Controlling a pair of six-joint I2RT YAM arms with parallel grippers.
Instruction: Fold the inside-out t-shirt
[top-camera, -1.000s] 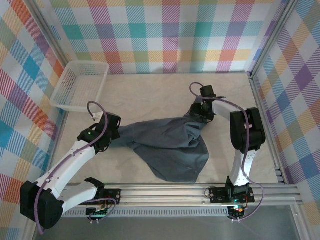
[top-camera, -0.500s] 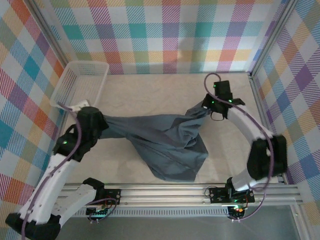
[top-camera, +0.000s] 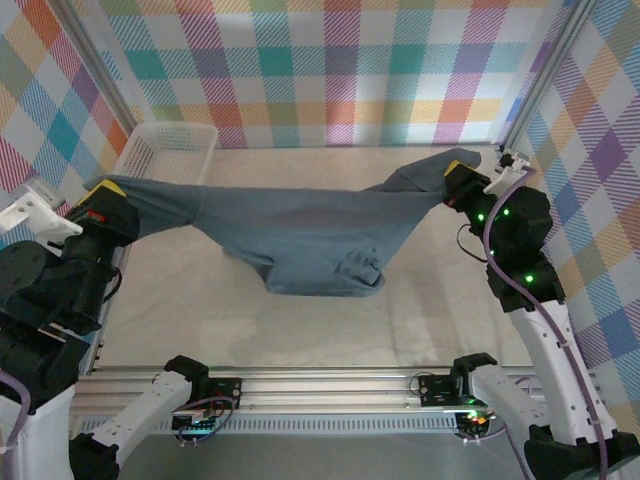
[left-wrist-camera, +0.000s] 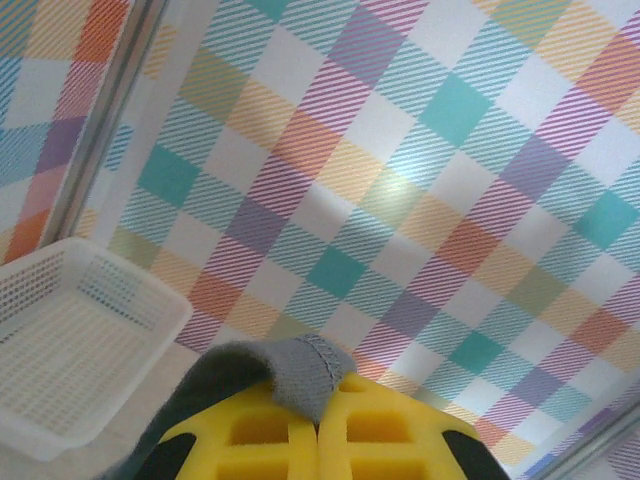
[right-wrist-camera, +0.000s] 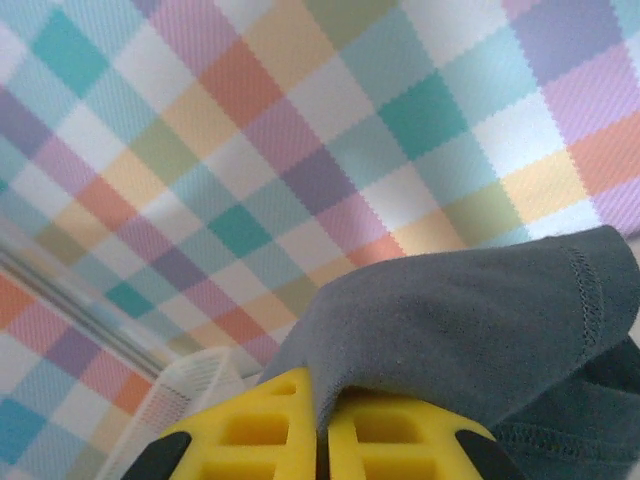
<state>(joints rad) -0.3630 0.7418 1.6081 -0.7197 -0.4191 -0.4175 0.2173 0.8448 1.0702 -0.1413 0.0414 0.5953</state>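
Note:
The slate blue-grey t-shirt (top-camera: 300, 235) hangs stretched in the air between both arms, sagging in the middle above the table. My left gripper (top-camera: 108, 195) is raised at the far left and shut on one end of the shirt; a stitched hem (left-wrist-camera: 300, 375) pokes out between its yellow fingers (left-wrist-camera: 270, 440). My right gripper (top-camera: 462, 180) is raised at the far right, shut on the other end; a fold of shirt fabric (right-wrist-camera: 450, 330) is pinched between its yellow fingers (right-wrist-camera: 400, 440) and drapes over them.
A white mesh basket (top-camera: 165, 150) stands at the back left corner, just behind the shirt's left end, seen also in the left wrist view (left-wrist-camera: 70, 340). Checked walls enclose the beige table (top-camera: 330, 320); a metal rail (top-camera: 330, 385) runs along the near edge.
Both arms have risen and spread apart, lifting the shirt off the table and pulling it taut. The right gripper closed on the shirt's right end during the last second.

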